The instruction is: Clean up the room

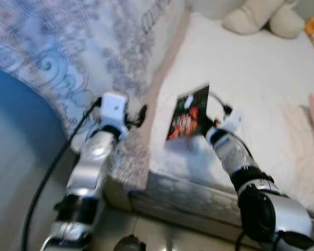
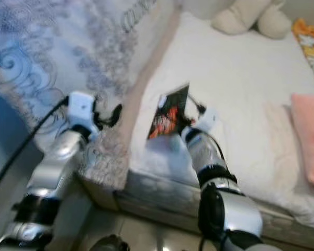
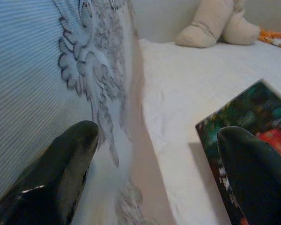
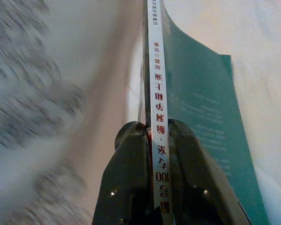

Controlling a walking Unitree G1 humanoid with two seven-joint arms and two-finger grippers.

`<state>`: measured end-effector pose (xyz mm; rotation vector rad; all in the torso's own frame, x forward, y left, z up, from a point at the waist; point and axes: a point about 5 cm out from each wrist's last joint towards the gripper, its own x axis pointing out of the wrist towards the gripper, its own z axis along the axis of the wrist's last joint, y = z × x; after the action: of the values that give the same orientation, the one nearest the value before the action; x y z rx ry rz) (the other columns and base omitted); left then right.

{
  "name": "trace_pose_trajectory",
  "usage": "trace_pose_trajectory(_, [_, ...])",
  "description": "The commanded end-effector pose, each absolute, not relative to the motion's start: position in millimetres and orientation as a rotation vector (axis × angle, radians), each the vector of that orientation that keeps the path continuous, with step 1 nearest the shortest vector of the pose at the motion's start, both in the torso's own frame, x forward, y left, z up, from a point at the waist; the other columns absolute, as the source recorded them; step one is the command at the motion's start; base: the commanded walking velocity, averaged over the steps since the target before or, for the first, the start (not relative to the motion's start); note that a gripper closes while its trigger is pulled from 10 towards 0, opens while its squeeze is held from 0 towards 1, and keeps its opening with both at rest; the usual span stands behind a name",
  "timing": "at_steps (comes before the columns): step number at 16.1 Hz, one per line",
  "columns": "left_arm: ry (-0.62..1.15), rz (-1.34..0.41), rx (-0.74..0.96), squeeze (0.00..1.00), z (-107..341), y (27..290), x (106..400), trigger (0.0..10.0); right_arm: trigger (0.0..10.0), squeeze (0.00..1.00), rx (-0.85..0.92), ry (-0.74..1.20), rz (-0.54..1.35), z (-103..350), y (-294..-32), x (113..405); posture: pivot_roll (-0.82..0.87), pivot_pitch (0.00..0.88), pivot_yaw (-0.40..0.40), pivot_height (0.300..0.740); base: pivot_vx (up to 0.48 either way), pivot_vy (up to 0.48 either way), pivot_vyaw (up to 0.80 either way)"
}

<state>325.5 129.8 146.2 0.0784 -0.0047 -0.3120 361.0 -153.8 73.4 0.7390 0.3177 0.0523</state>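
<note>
While the head views give the book's (image 1: 187, 112) dark cover with red and green print, the right wrist view gives what they can't: white spine with red and black characters, teal back cover, both black fingers (image 4: 126, 183) pinched flat on either side of the spine. So the right gripper (image 1: 209, 127) is clamped on the book, no doubt there.

Left wrist view adds the left gripper's (image 3: 154, 173) state: fingers spread wide, nothing between them, patterned blue-grey quilt (image 1: 68, 52) on one side, white mattress (image 1: 251, 78) and the book's cover on the other.

Pose: right arm reaches up from 5 o'clock in the head view, forearm angled toward 11, wrist over the near edge of the mattress. Left arm comes up from 7 o'clock, its white wrist block beside the quilt's hanging edge, black cable trailing down.

Book: held above the sheet near the bed's near edge, cover tilted up facing the head camera, long axis running roughly 7 to 1 o'clock.

Beige plush toy (image 1: 261, 15) at 1 o'clock at the head of the bed, pink pillow (image 2: 307, 141) at 3, well apart from the book.
</note>
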Motion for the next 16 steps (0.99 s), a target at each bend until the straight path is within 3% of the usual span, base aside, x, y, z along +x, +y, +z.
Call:
trace_pose_trajectory(1, [-0.013,-0.312,0.086,0.00,152.5,130.9,322.2,10.0,0.0,0.00,0.715,0.320,-0.004,65.7,-168.9,355.5,0.34,0.063,0.029,0.740,0.000,0.000,0.00])
trace_pose_trajectory(4, [0.011,-0.338,0.089,0.00,150.5,125.5,314.2,10.0,0.0,0.00,0.556,0.460,-0.140,25.4,-200.2,322.6,0.34,0.078,0.049,0.740,0.000,0.000,0.00])
trace_pose_trajectory(5, [0.014,-0.359,0.090,0.00,151.5,120.2,311.6,10.0,0.0,0.00,0.588,0.401,-0.233,28.9,-221.8,320.5,0.33,0.077,0.055,0.740,0.000,0.000,0.00])
trace_pose_trajectory(6, [0.014,-0.362,0.089,0.00,152.0,119.6,311.2,10.0,0.0,0.00,0.606,0.375,-0.252,32.4,-226.1,322.1,0.33,0.076,0.056,0.740,0.000,0.000,0.00])
trace_pose_trajectory(11, [0.032,-0.381,0.087,0.00,149.3,112.1,307.8,10.0,0.0,0.00,0.543,0.015,0.011,125.8,-204.5,378.9,0.28,0.050,0.041,0.740,0.000,0.000,0.00])
trace_pose_trajectory(14, [0.010,-0.332,-0.037,0.00,145.1,104.6,298.9,10.0,0.0,0.00,0.338,-0.096,-0.090,134.6,-213.3,371.1,0.23,0.000,-0.032,0.740,0.000,-0.281,0.00])
trace_pose_trajectory(16, [0.015,-0.245,-0.104,0.00,138.3,109.1,300.6,10.0,0.0,0.00,0.141,-0.173,-0.147,130.0,-219.9,342.2,0.20,0.000,-0.067,0.740,0.268,-0.396,0.00])
